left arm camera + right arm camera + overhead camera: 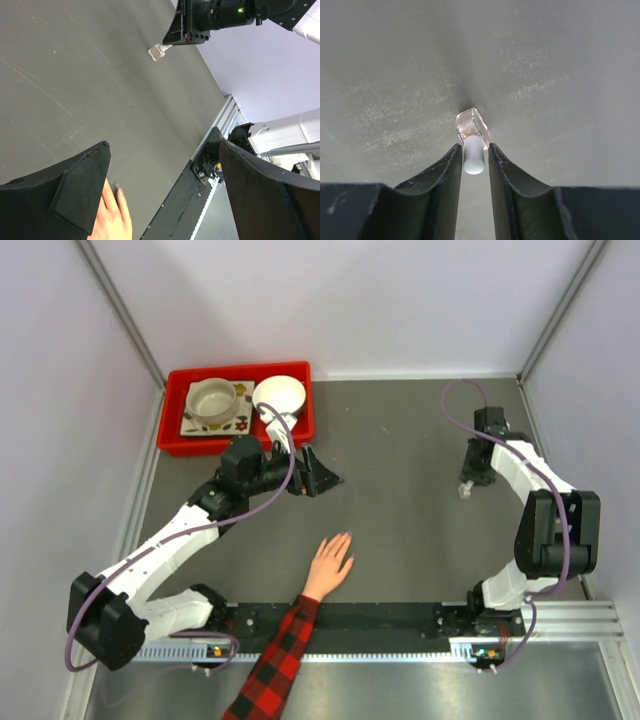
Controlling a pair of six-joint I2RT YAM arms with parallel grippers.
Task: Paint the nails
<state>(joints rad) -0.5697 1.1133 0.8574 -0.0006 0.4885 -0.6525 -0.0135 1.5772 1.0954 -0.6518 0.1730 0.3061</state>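
A human hand (330, 565) in a plaid sleeve (278, 660) lies flat on the grey table (400, 430), near the front edge between the two arm bases, its fingers close together and pointing toward the far right. The nails (118, 187) are at those fingertips; from above they are too small to make out, and the left wrist view shows only one pale nail at a fingertip. The left gripper (323, 476) hangs just beyond the hand, near a red tray (172, 436), with its jaws spread wide and nothing between them; its wrist view looks down over the edge of the hand. Well apart, at the far right, the right gripper (466, 484) points down at the table and is closing on the white cap (474, 157) of a small clear bottle (472, 125), which appears to touch the table. The tray holds a tan bowl (213, 400) on a flowered plate (196, 426) and a white bowl (279, 394).
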